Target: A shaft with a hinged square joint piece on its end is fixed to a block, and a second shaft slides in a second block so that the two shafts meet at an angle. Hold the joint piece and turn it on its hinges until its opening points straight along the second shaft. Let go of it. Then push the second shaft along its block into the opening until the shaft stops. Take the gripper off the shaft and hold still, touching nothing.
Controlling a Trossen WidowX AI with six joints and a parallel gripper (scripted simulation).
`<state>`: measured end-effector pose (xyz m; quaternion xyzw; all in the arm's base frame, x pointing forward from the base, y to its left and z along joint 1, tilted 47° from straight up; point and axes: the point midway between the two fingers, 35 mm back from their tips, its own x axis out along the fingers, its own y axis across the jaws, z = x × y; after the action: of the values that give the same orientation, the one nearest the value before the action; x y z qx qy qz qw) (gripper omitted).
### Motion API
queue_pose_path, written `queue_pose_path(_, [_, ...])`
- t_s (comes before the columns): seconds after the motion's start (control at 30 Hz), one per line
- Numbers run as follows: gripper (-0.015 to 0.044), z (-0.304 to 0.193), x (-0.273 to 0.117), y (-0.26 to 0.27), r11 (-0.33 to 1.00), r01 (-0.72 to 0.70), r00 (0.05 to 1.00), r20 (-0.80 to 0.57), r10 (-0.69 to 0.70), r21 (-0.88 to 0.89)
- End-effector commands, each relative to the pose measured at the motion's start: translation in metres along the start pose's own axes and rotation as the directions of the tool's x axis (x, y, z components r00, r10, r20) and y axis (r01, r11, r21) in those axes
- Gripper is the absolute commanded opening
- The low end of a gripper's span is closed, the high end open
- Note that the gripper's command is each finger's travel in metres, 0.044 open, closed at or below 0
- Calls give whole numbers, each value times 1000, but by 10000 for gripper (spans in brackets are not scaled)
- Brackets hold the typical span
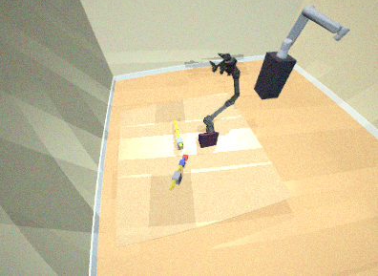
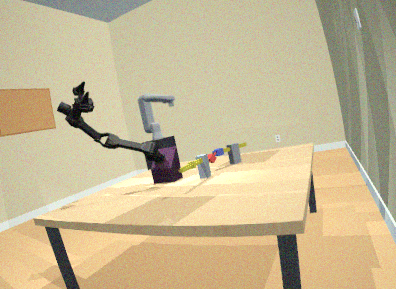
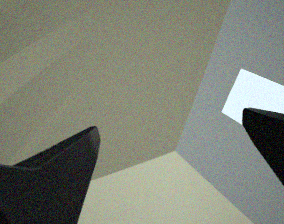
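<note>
My gripper (image 1: pixel 216 60) (image 2: pixel 85 88) (image 3: pixel 169 124) is open and empty, raised high and far from both shafts. The first yellow shaft (image 1: pixel 172 185) (image 2: pixel 243 145) runs through a grey block (image 1: pixel 177 178) (image 2: pixel 234 154). On its end is the joint, with a blue part (image 1: pixel 182 162) (image 2: pixel 218 152) and a red piece (image 1: pixel 185 157) (image 2: pixel 212 158) outermost. The second yellow shaft (image 1: pixel 177 128) (image 2: pixel 188 167) sits in another grey block (image 1: pixel 179 144) (image 2: pixel 203 167). In the top view a gap shows between the red piece and this block. The opening's direction is too small to tell.
The arm's dark base (image 1: pixel 208 139) (image 2: pixel 166 172) stands on the table (image 1: pixel 239 187) (image 2: pixel 260 211) beside the second block. A grey arm (image 1: pixel 298 27) (image 2: pixel 146 113) on a black pedestal (image 1: pixel 274 74) stands behind. The wrist view shows walls, ceiling and a bright panel (image 3: pixel 244 92).
</note>
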<state>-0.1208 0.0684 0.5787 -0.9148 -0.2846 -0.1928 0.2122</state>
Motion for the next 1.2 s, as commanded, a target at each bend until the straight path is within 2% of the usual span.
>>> queue_pose_path(0.0, [440, 1, 26, 23, 991, -49, 998, 48, 44, 122])
queue_pose_path(0.53, [440, 24, 106, 100, 807, -272, 956, 241, 166, 524])
queue_pose_path(0.73, [440, 52, 140, 126, 760, -345, 921, 355, 161, 550])
queue_pose_path(1.07, [440, 87, 177, 159, 554, -486, 864, 468, 186, 676])
queue_pose_path(1.17, [440, 93, 186, 163, 553, -485, 864, 471, 181, 678])
